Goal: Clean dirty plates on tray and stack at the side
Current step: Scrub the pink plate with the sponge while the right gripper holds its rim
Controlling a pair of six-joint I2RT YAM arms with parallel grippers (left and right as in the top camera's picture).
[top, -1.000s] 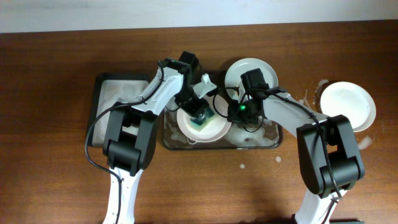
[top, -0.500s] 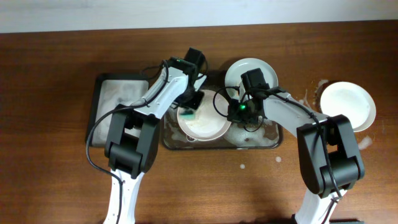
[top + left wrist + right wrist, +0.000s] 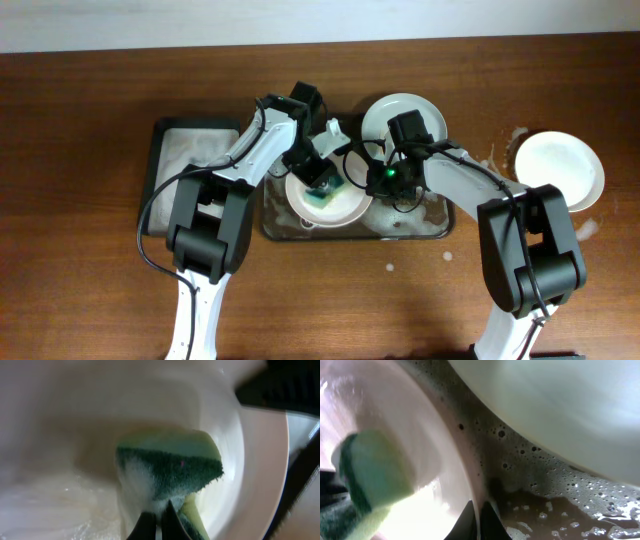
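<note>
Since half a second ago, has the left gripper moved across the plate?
Yes. The left gripper and its sponge went from the left rim of the plate rightward to its middle, away from the smaller tray.

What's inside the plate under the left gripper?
A green sponge with foam on it, pinched in the left gripper and pressed against the plate's wet inside. Any dirt beneath the sponge is covered.

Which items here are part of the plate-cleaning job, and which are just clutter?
In the job: tray; centre plate, right gripper holding its rim; rear plate; plate on the table; sponge in left gripper.
Lying about: narrow side tray; suds spots.
</note>
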